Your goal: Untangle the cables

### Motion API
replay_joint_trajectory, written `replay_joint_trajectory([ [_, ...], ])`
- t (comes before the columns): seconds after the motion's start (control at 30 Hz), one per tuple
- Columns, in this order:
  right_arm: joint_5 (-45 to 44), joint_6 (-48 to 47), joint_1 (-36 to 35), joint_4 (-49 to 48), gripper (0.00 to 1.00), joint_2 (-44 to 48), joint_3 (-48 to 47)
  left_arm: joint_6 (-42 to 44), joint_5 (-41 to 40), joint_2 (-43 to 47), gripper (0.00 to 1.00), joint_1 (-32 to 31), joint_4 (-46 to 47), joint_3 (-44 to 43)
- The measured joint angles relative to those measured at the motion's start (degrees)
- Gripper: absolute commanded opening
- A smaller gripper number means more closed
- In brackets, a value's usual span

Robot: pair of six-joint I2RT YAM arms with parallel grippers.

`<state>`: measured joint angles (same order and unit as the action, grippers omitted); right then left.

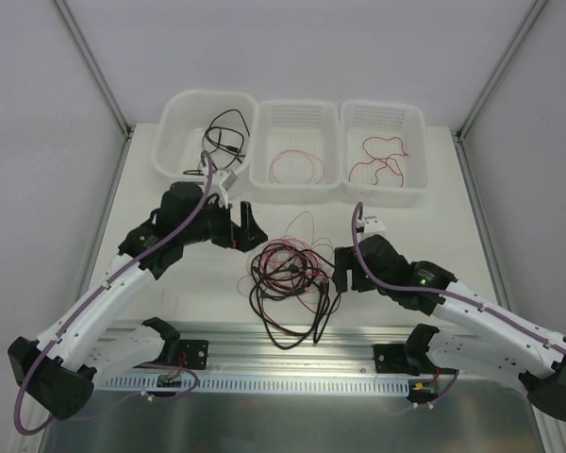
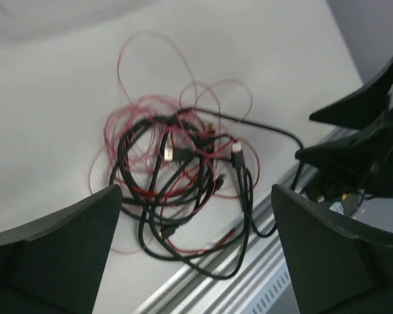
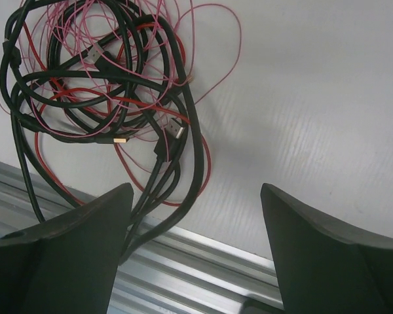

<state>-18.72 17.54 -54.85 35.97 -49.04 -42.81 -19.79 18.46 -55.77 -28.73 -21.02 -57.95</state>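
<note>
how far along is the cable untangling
Done: a black cable, a fine red wire and a brighter red wire each lie in a separate white plastic bin. In hand: nothing; left claw and right claw are open and empty. Left: the knotted pile of black and red cables on the table.

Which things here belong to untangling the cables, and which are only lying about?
Job: tangled cables; black cable in left bin; thin red wire in middle bin; red wire in right bin.
Only lying about: purple arm cables; metal rail.
</note>
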Motion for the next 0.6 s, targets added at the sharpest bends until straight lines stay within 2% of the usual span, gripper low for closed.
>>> replay_joint_trajectory([
  [0.13, 4.7, 1.8, 2.0, -4.6, 0.74, -3.5, 2.4, -2.6, -2.0, 1.6, 0.99, -4.4, -2.5, 11.0],
  [0.23, 6.6, 2.8, 2.6, -7.7, 0.55, -7.5, 3.1, -4.0, -3.9, 1.6, 0.99, -8.1, -3.2, 14.3],
  [0.3, 7.6, 3.1, 2.8, -9.3, 0.3, -9.1, 3.9, -4.8, -5.3, 1.0, 0.99, -10.6, -3.2, 14.7],
  [0.33, 7.6, 3.3, 2.9, -9.4, 0.09, -9.5, 4.2, -5.1, -6.1, 0.5, 0.99, -11.9, -3.1, 14.7],
  [0.37, 7.5, 3.3, 3.1, -9.4, 0.01, -9.6, 4.2, -5.4, -6.8, 0.1, 0.99, -12.7, -2.9, 14.7],
  [0.47, 5.6, 2.6, 3.5, -6.7, 0.01, -9.4, 2.5, -7.1, -9.6, -2.5, 0.99, -14.6, -2.3, 14.7],
  [0.6, 2.1, -0.8, 3.5, 2.1, 0.01, -6.8, -6.5, -9.3, -13.6, -6.3, 0.98, -15.2, -1.8, 14.7],
])
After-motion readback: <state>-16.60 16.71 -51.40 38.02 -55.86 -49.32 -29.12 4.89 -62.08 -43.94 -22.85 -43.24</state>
